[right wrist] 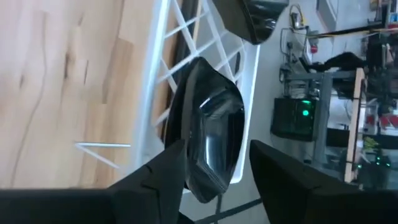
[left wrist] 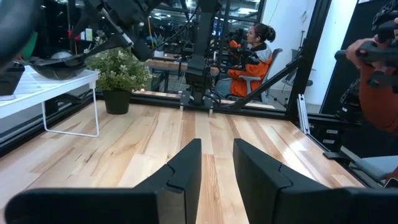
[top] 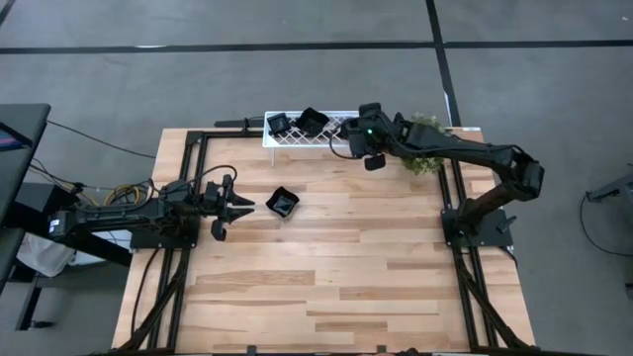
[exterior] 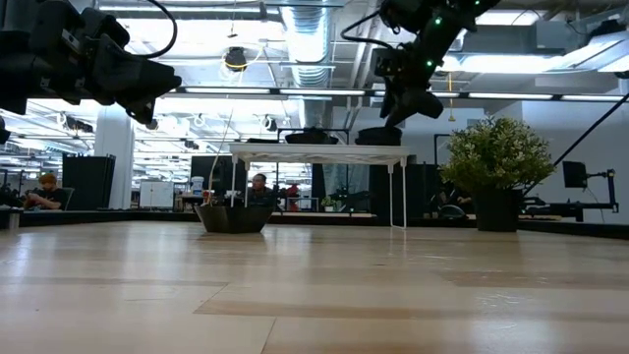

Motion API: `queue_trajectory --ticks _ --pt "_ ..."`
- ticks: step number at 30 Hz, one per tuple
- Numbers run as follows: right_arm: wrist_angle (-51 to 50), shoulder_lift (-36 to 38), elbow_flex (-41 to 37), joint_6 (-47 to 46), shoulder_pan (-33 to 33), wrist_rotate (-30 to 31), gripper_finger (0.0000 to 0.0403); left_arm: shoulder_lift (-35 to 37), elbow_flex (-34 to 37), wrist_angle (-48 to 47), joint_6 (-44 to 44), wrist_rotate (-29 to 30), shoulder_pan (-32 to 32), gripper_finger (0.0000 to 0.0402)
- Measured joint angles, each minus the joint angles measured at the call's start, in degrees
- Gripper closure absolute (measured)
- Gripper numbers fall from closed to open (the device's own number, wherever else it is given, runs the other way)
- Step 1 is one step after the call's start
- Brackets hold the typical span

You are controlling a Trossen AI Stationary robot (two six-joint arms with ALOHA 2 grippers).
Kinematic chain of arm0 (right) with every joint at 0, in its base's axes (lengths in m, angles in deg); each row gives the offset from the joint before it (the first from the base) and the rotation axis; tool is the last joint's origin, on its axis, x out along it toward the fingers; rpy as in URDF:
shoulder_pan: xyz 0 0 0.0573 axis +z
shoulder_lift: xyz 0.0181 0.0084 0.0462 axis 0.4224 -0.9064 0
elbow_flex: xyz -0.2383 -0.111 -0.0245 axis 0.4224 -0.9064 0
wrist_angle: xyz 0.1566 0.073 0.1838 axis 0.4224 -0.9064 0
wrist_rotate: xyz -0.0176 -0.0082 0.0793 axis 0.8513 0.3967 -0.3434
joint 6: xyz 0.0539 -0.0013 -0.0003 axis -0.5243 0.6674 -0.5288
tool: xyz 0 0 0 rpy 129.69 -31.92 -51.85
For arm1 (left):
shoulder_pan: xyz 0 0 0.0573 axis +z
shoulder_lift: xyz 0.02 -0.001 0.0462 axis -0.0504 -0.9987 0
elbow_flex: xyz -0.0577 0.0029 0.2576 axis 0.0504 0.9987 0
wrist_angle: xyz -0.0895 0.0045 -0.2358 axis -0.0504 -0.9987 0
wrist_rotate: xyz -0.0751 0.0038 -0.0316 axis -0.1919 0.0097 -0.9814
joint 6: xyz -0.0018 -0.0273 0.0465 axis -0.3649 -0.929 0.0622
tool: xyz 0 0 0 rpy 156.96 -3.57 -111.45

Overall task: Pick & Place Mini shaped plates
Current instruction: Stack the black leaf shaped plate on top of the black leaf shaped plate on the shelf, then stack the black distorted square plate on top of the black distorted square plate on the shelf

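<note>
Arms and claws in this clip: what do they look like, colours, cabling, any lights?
Both arms are matte black with blocky jointed segments. The left arm carries a bundle of yellow and orange cables near its base. The right arm shows a small green light near its wrist. Each claw, left claw and right claw, has two flat, angular black fingers.

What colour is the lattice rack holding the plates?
White, an open diamond-lattice wire rack on thin legs; clearest in the high view.
</note>
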Motion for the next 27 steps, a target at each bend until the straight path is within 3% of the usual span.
queue_trajectory --ticks 7,10,16,21,27 --pt "-0.14 0.02 0.00 -7.55 5.26 1.96 0.0212 0.00 0.00 0.20 0.02 -0.01 0.00 0.0307" --pt "-0.31 -0.37 -0.02 -6.93 6.77 5.71 0.0213 0.00 0.00 0.28 0.02 -0.01 0.00 0.0307" --pt "-0.95 -0.01 -0.05 -10.20 11.47 7.59 0.0226 -0.01 0.00 0.37 0.01 -0.01 0.00 0.0307" --pt "-1.95 -1.87 0.00 -13.74 17.81 0.65 0.0243 -0.01 0.00 0.46 0.02 -0.01 0.00 0.0307" --pt "-0.24 -9.03 -0.11 -10.90 21.19 -2.76 0.0264 0.00 0.00 0.77 0.00 -0.01 0.00 0.0307"
